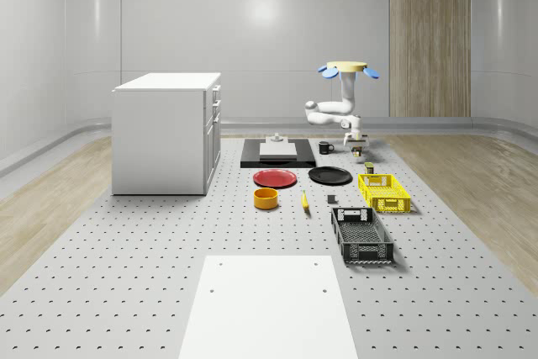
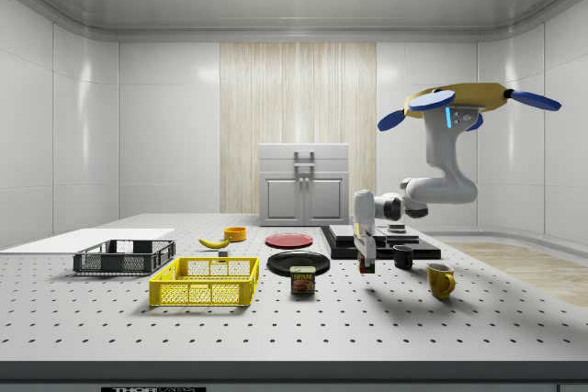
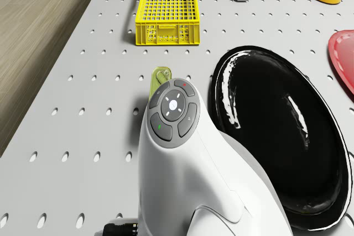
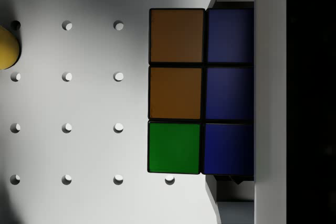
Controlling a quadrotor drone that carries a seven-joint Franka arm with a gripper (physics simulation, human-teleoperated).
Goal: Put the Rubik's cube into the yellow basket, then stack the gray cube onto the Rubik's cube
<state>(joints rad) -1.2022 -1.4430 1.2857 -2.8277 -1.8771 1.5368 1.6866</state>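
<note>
Pincer [image 2: 367,266] fingers are seen raised above the table, with the Rubik's cube [image 4: 201,91] close under the wrist; whether it is clamped cannot be told. The yellow basket [image 1: 383,192] is placed at about five o'clock from it in the whole-scene view.

Rubik's cube [image 4: 201,91]: brown, blue, green | basket [image 3: 167,10]: yellow | plate [image 3: 276,136]: black

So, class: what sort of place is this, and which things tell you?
Probably a simulated robotics test room: a perforated gray table, a white cabinet, and a drone hovering above the table with its arm reaching down.
</note>
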